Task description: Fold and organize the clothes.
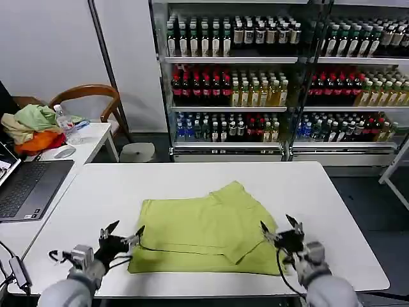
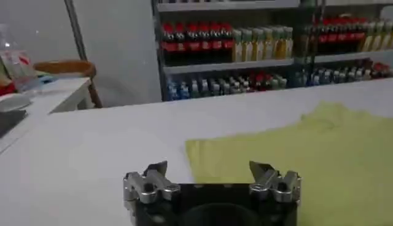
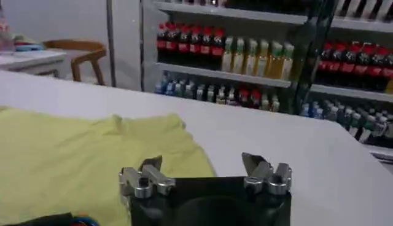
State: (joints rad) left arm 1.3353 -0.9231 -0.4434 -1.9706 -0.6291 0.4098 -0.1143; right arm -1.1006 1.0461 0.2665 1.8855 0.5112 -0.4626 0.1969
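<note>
- Your left gripper (image 1: 124, 234) hovers at the desk's (image 1: 102, 192) near edge, jaws spread wide and empty, just off the T-shirt's (image 1: 204, 233) near-left corner.
- Your right gripper (image 1: 282, 228) sits over the shirt's near-right corner, jaws likewise wide, holding nothing.
- The lime T-shirt lies partly folded and flat, centred toward the near edge, one sleeve pointing at the far edge.
- Beyond the desk stand shelves of bottles (image 1: 255, 83).

Open-jawed left gripper (image 2: 209, 169) beside T-shirt (image 2: 295, 153)
</note>
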